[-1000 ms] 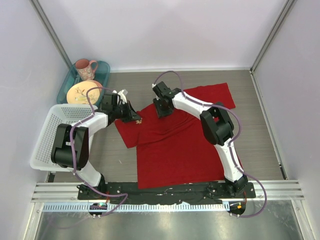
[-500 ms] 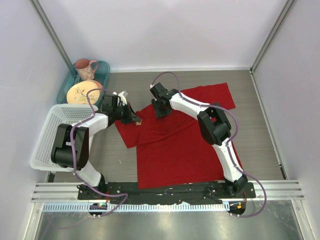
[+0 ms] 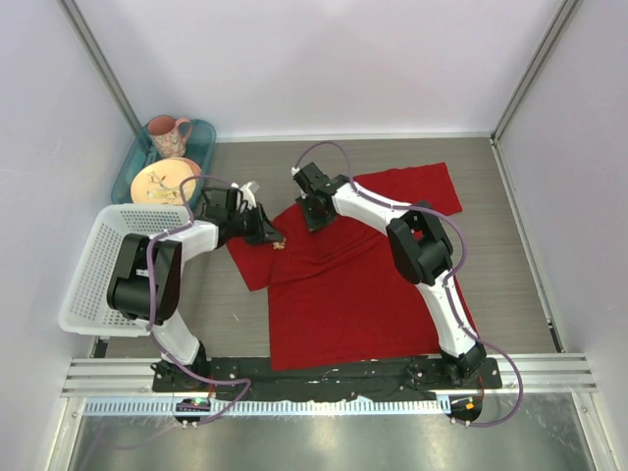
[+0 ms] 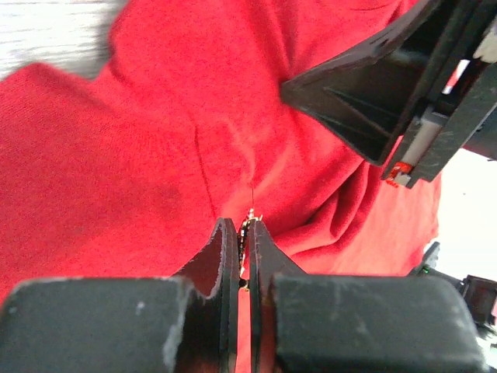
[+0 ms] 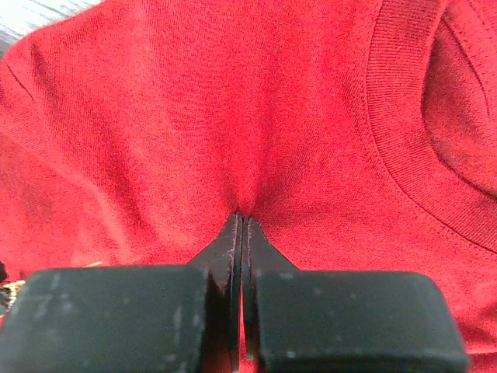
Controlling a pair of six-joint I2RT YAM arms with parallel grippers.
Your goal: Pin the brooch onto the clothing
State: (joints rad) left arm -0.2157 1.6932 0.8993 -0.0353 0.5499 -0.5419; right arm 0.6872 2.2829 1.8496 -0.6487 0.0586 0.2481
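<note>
Surroundings: A white mesh basket sits at the table's left edge. Behind it, a teal tray holds a pink mug and a cream plate with a faint painted motif.
In the way: The right arm reaches across the upper part of the T-shirt. In the left wrist view the left gripper's own fingers cover most of the brooch, and the right gripper's black fingers fill the upper right corner.
Left gripper: Jaws all but pressed together, pinching the brooch edge-on at the tips.
Right gripper: Jaws pressed together on a pinched-up fold of the T-shirt below the collar, with the cloth puckering into the tips.
Brooch: Tiny and pale with gold glints, far smaller than the fingers holding it. It sits over the shirt where the sleeve on the left arm's side meets the body. A thin pin juts beyond the fingertips toward the cloth; whether it touches cannot be told.
T-shirt: Bright red, short-sleeved, spread across the table, with a ribbed collar.
Surface: Grey-brown wood-grain table.
Room: Pale walls with metal corner posts, and a metal rail along the near edge.
</note>
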